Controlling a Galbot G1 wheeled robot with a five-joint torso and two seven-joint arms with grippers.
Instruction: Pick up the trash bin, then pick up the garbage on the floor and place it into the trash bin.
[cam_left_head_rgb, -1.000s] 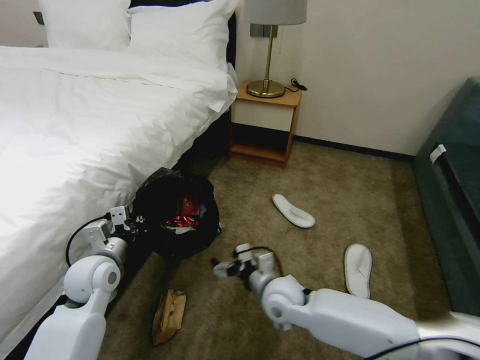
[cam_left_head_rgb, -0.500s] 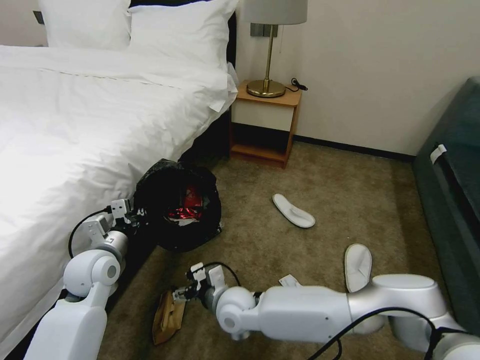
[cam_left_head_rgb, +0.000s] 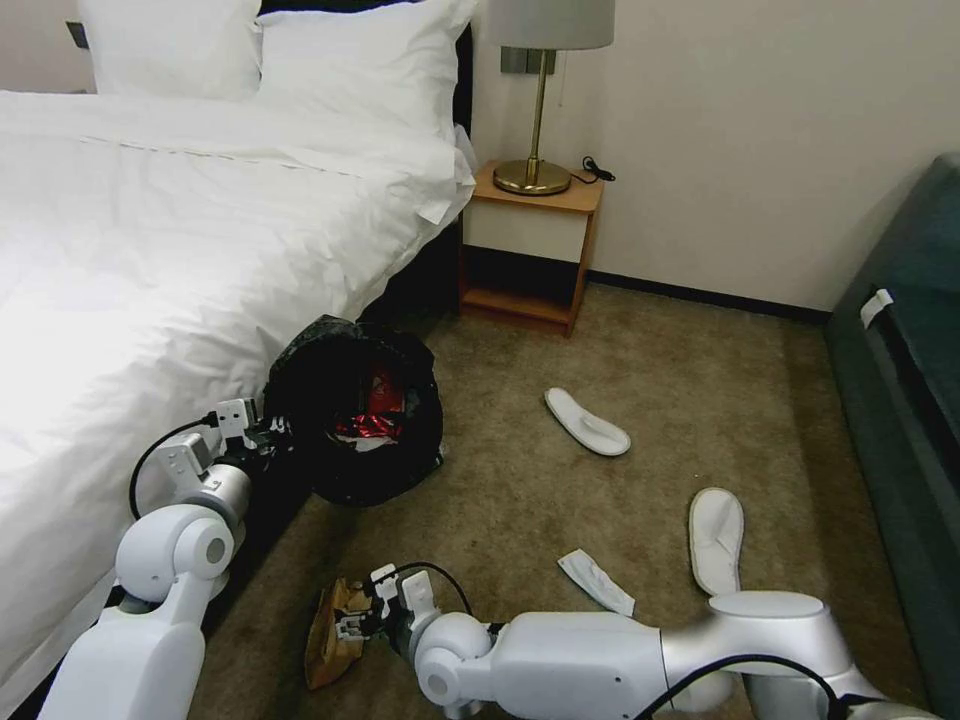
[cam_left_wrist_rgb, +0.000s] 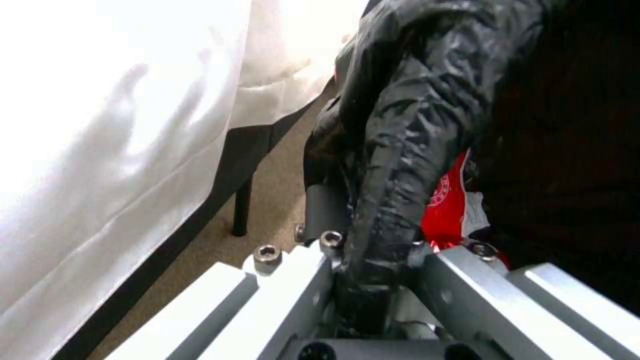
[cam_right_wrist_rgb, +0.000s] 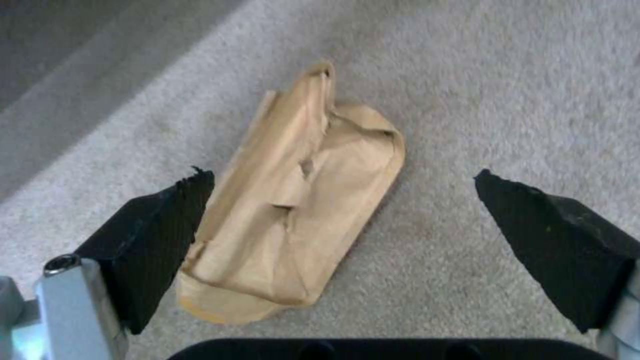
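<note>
my left claw (cam_left_wrist_rgb: 373, 260) is pinched tight on the rim of the trash bin (cam_left_head_rgb: 355, 420), beside the bed (cam_left_head_rgb: 150, 250), so the bin's mouth tips open toward me and things can drop in. some red trash (cam_left_head_rgb: 375, 410) is already inside. my right claw (cam_right_wrist_rgb: 340, 220) hangs low over the brown paper bag (cam_right_wrist_rgb: 293, 210) on the carpet (cam_left_head_rgb: 600, 350), its black fingers (cam_right_wrist_rgb: 167, 220) spread wide, one at each side, not touching it. i think the bag is next to grab. a white wrapper (cam_left_head_rgb: 597, 582) and two slippers (cam_left_head_rgb: 587, 422) lie farther off.
</note>
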